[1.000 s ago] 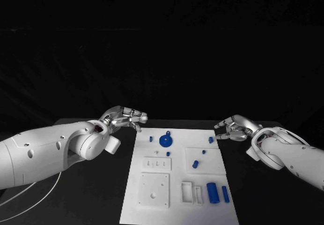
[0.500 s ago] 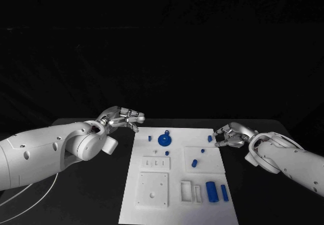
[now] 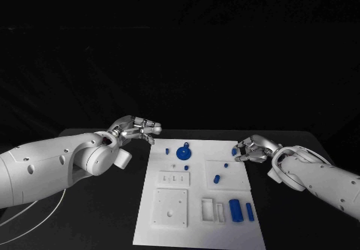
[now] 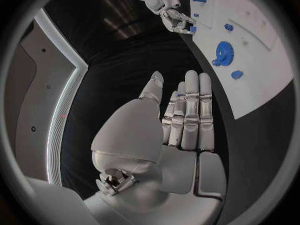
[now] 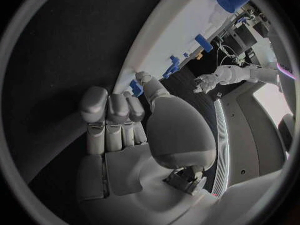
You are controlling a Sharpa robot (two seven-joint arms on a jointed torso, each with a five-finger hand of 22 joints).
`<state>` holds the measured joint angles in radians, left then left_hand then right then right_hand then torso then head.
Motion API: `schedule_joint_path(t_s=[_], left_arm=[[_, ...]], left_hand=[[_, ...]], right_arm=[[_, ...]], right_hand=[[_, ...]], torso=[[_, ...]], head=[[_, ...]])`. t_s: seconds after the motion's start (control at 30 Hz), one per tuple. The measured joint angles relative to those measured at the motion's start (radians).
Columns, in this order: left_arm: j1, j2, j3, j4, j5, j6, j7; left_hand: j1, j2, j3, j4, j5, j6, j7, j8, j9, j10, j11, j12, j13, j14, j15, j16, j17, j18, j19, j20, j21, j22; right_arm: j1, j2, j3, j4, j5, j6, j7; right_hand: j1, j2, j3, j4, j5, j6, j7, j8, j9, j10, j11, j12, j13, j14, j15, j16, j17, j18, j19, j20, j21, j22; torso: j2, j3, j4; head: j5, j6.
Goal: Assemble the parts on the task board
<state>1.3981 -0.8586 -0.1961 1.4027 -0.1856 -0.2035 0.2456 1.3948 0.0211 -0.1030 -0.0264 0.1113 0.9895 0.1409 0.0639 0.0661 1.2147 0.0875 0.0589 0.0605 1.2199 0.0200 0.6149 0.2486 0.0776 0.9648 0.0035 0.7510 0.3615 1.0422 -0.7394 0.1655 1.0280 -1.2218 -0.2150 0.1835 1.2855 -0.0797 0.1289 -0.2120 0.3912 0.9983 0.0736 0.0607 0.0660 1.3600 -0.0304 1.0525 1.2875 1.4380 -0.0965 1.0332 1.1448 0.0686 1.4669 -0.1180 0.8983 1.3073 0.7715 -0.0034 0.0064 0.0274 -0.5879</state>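
Metallic left robot hand (image 3: 136, 128) and right robot hand (image 3: 253, 148) hover empty-fingered, flanking the flat white task board (image 3: 196, 229).

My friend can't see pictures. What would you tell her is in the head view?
A white task board lies on a black table, with small blue parts scattered on it. The robot's left hand hovers by the board's far left corner, and its right hand reaches a blue part at the far right edge.
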Motion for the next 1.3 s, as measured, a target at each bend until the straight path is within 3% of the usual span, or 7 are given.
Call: schedule_joint_path(t_s=[0.4,0.6,0.9,1.3], left_arm=[[0.000,0.001,0.000,-0.001,0.000,0.001,0.000],[0.000,0.002,0.000,-0.002,0.000,0.002,0.000],[0.000,0.003,0.000,-0.002,-0.001,0.004,-0.001],[0.000,0.004,0.000,-0.001,-0.001,0.005,-0.001]], left_hand=[[0.000,0.000,0.000,0.000,0.000,0.000,0.000,0.000,0.000,0.000,0.000,0.000,0.000,0.000,0.000,0.000,0.000,0.000,0.000,0.000,0.000,0.000],[0.000,0.000,0.000,0.000,0.000,0.000,0.000,0.000,0.000,0.000,0.000,0.000,0.000,0.000,0.000,0.000,0.000,0.000,0.000,0.000,0.000,0.000],[0.000,0.000,0.000,0.000,0.000,0.000,0.000,0.000,0.000,0.000,0.000,0.000,0.000,0.000,0.000,0.000,0.000,0.000,0.000,0.000,0.000,0.000],[0.000,0.000,0.004,-0.004,0.000,0.000,0.000,0.000,0.000,0.000,0.000,0.000,0.000,0.000,0.000,0.000,0.000,0.000,0.000,0.000,0.004,0.001]], right_arm=[[-0.001,0.020,0.000,-0.012,0.002,-0.012,0.003],[-0.002,0.026,0.000,-0.017,0.003,-0.018,0.004],[-0.004,0.030,0.000,-0.019,0.004,-0.026,0.005],[-0.005,0.034,0.000,-0.019,0.006,-0.069,0.005]], right_hand=[[-0.008,0.008,0.019,0.006,-0.017,0.022,0.004,0.000,0.000,0.004,0.004,0.004,0.003,0.004,0.004,0.004,0.004,0.000,0.000,0.000,0.004,0.000],[-0.019,0.012,0.077,0.001,-0.062,0.073,0.006,0.000,0.002,0.007,0.007,0.008,0.005,0.007,0.007,0.004,0.006,0.000,0.000,0.000,0.004,0.000],[-0.024,0.018,0.108,0.002,-0.117,0.143,-0.001,0.000,0.006,0.011,0.011,0.012,0.007,0.007,0.007,0.008,0.009,0.000,0.000,0.000,0.011,0.000],[-0.027,0.042,0.167,0.005,-0.187,0.205,-0.011,-0.003,0.021,0.016,0.009,0.018,0.010,0.011,0.004,0.016,0.020,0.000,0.000,0.000,0.021,0.000]], torso=[[-0.001,0.0001,-0.0015],[-0.001,0.0006,-0.0013],[-0.001,0.0013,-0.0025],[-0.002,0.0013,-0.0025]], head=[[0.000,-0.003],[-0.001,0.000],[0.002,0.002],[0.001,0.001]])
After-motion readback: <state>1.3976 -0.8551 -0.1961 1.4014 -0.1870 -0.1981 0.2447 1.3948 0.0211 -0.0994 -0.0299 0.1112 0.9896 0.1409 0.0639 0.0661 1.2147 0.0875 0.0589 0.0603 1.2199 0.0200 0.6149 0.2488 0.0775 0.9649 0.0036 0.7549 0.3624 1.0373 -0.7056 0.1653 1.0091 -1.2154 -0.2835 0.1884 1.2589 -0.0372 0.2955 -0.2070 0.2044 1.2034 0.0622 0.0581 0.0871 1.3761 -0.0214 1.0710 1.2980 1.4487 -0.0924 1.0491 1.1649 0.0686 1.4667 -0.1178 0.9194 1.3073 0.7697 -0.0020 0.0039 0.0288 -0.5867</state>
